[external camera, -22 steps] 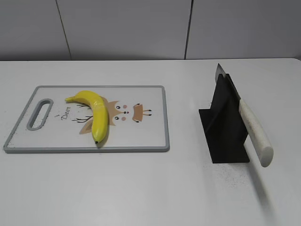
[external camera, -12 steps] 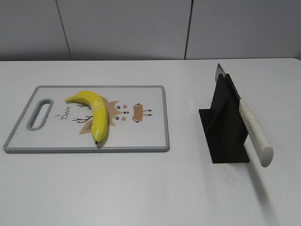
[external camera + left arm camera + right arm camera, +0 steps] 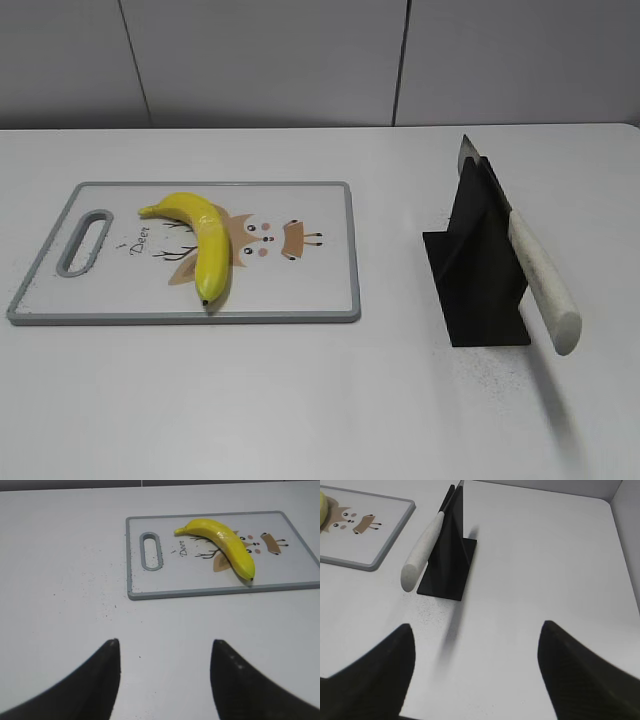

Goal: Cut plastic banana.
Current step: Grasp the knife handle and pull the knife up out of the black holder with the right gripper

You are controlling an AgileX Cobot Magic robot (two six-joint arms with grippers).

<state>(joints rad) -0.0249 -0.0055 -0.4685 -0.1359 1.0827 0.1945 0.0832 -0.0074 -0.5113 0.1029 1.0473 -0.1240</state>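
The plastic banana (image 3: 201,243) is glossy yellow and lies curved on the white cutting board (image 3: 310,285) at the left; it also shows in the left wrist view (image 3: 223,540). A knife with a white handle (image 3: 541,280) rests slanted in a black stand (image 3: 478,270) at the right, handle toward the front; the right wrist view shows the handle (image 3: 422,549) too. My left gripper (image 3: 165,647) is open and empty over bare table, short of the board. My right gripper (image 3: 476,630) is open and empty, short of the stand. Neither arm shows in the exterior view.
The board (image 3: 200,587) has a grey rim, a handle slot (image 3: 150,550) and a deer drawing. The table's right edge (image 3: 620,540) meets a wall well away from the stand (image 3: 450,555). Grey wall panels stand behind the table.
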